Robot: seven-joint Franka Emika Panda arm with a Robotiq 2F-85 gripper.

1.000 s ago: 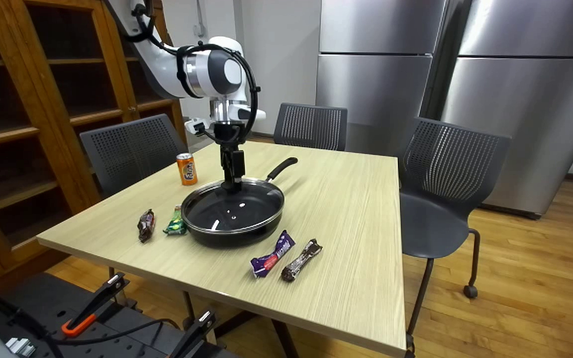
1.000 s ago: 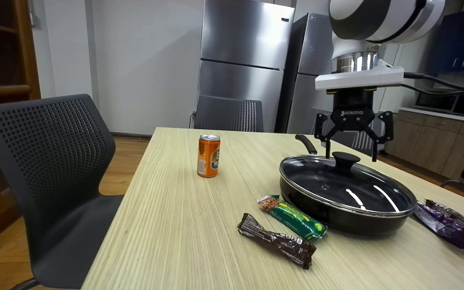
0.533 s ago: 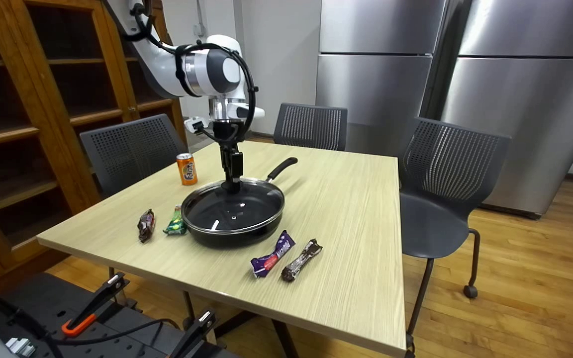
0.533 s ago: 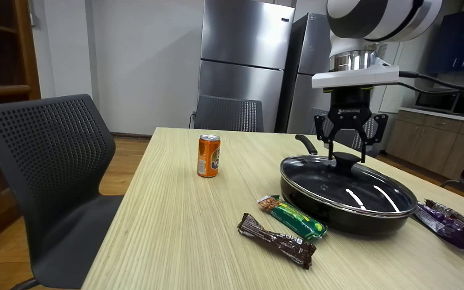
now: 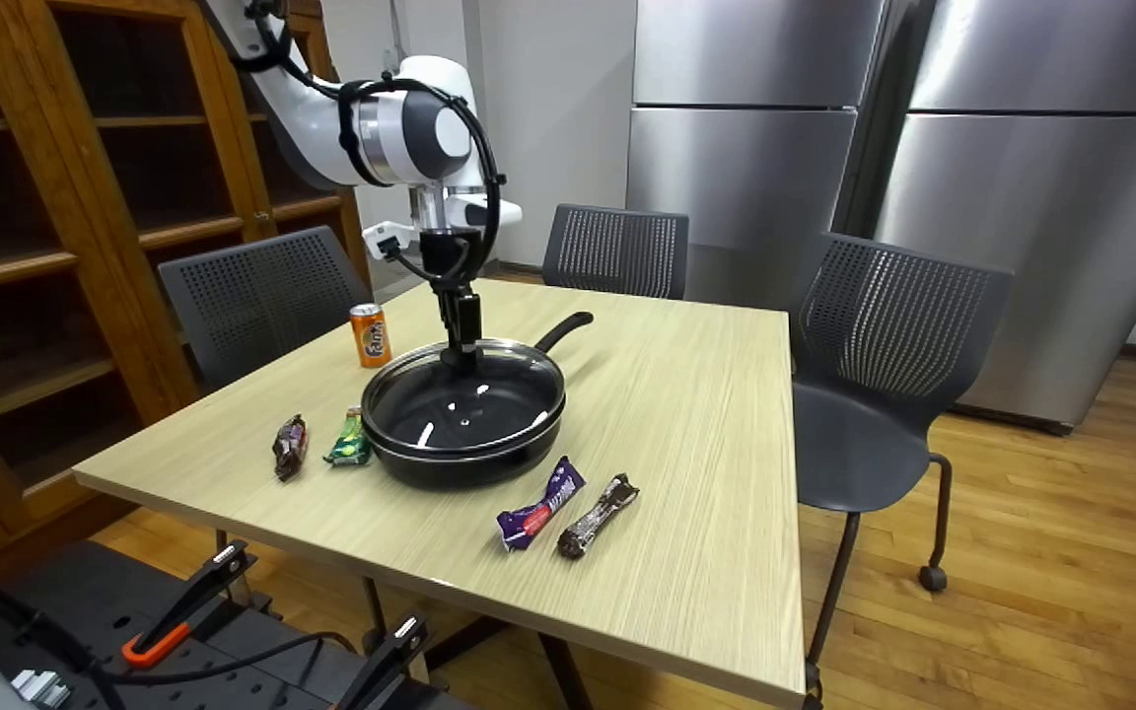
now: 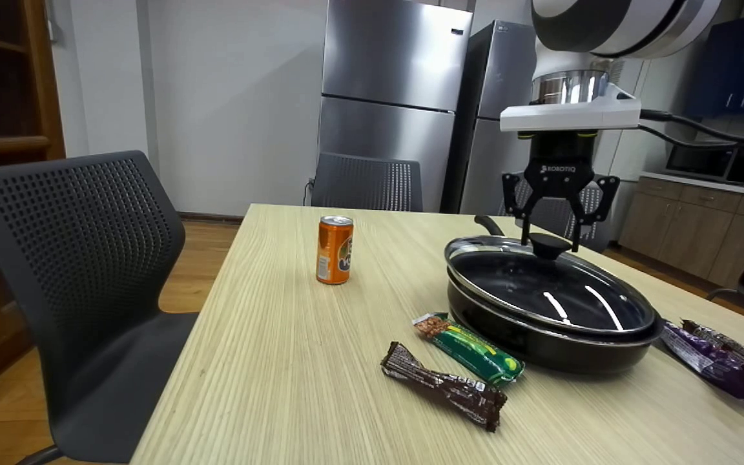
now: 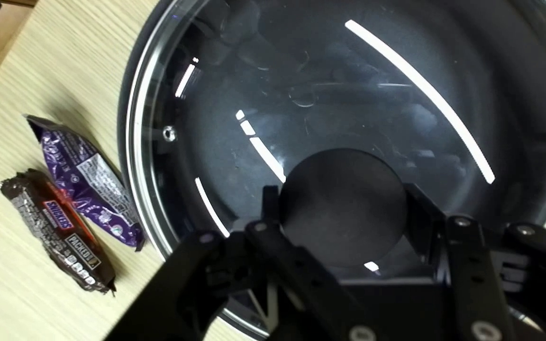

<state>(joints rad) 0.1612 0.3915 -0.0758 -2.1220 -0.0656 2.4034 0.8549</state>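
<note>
My gripper (image 6: 550,245) is closed around the round black knob (image 7: 344,203) of a glass lid (image 6: 540,290), with one finger against each side. The lid's metal rim stands a little off the black frying pan (image 6: 540,352), and a dark gap shows between them in both exterior views. It looks slightly tilted, higher toward the pan's handle (image 5: 564,330). In the wrist view the knob fills the space between the fingers. Through the glass, the pan's dark inside shows with bright reflections; I cannot tell whether anything lies in it.
Close to the pan lie a green wrapped bar (image 6: 469,349) and a brown wrapped bar (image 6: 443,387). On its opposite side are a purple wrapped bar (image 7: 88,182) and a brown Snickers bar (image 7: 59,232). An orange Fanta can (image 5: 371,337) stands upright. Chairs (image 5: 884,345) surround the table (image 5: 686,414).
The fingers have come together on the lid's knob. Since then the gripper has risen slightly and the lid has lifted off the pan's rim. Bars and can have stayed put.
</note>
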